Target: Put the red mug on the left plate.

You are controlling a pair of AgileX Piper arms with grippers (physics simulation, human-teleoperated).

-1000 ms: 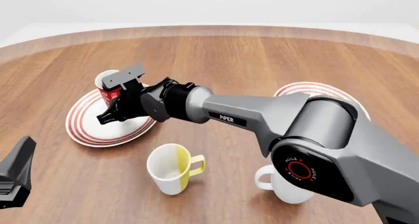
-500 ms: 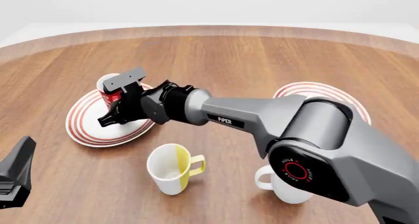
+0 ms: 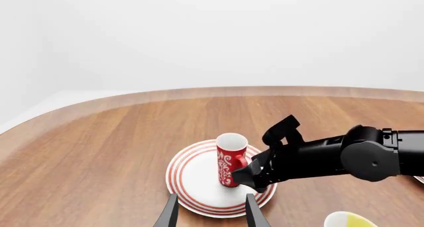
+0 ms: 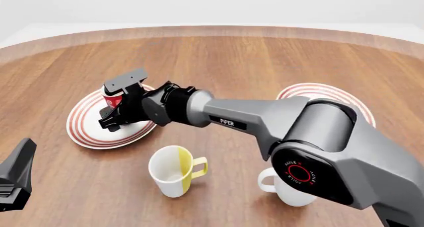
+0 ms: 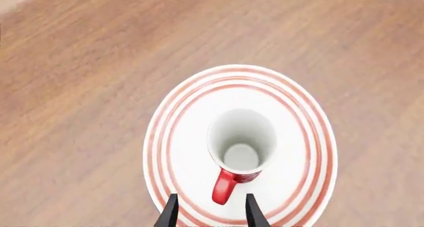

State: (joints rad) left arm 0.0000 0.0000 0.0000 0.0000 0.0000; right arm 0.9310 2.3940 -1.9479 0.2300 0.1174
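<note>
Your right gripper (image 5: 208, 212) stands parted, empty, by the handle at six o'clock of the red mug (image 5: 241, 146) on the left plate (image 5: 166, 137). It looks rigid, glossy, top-heavy: grip its body.

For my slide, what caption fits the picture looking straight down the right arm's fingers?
Red mug standing on the left plate, handle toward the open right fingers.

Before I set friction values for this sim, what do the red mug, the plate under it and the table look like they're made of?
The red mug looks like glazed ceramic: smooth red wall and a plain white inside. The left plate also reads as glazed ceramic, white with thin red rings at the rim. The table looks like wood with a satin finish, brown with visible grain. These are renders, so that's only the look.
</note>
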